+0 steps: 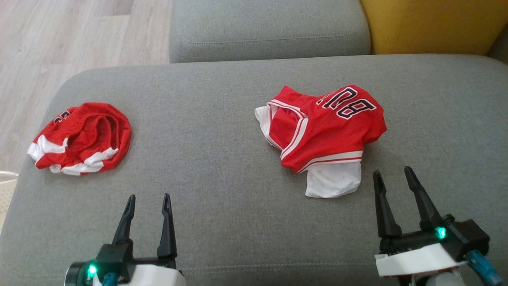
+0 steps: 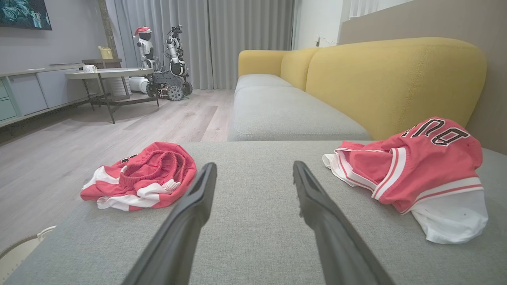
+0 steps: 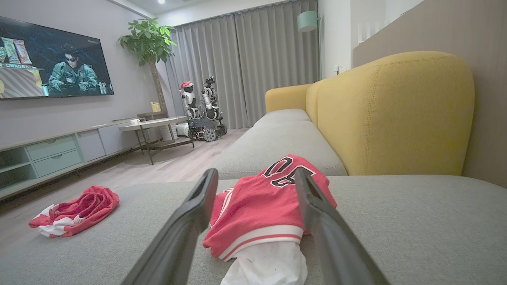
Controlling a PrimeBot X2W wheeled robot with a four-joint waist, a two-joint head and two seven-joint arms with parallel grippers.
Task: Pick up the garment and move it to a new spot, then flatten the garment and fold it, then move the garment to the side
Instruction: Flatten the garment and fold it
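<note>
We are in a home living room: a sofa [image 3: 396, 118] with grey seats and yellow backs, a television [image 3: 51, 59] on the wall [image 3: 126, 103] above a low cabinet [image 3: 55, 152], a potted plant [image 3: 148, 39], long curtains [image 3: 257, 67] and a wooden floor [image 2: 158, 122].

Jersey [image 1: 329, 127] on seat cushion [image 1: 214, 159], right of centre. Shorts [image 1: 85, 137] on same cushion, far left near its edge, well apart from jersey. Left gripper [image 1: 149, 196] over front edge, between both. Right gripper [image 1: 392, 171] just before jersey, not touching. Far cushion [image 1: 270, 28] behind; backrest [image 1: 432, 24] behind right. Floor [image 1: 59, 39] beyond left edge.
</note>
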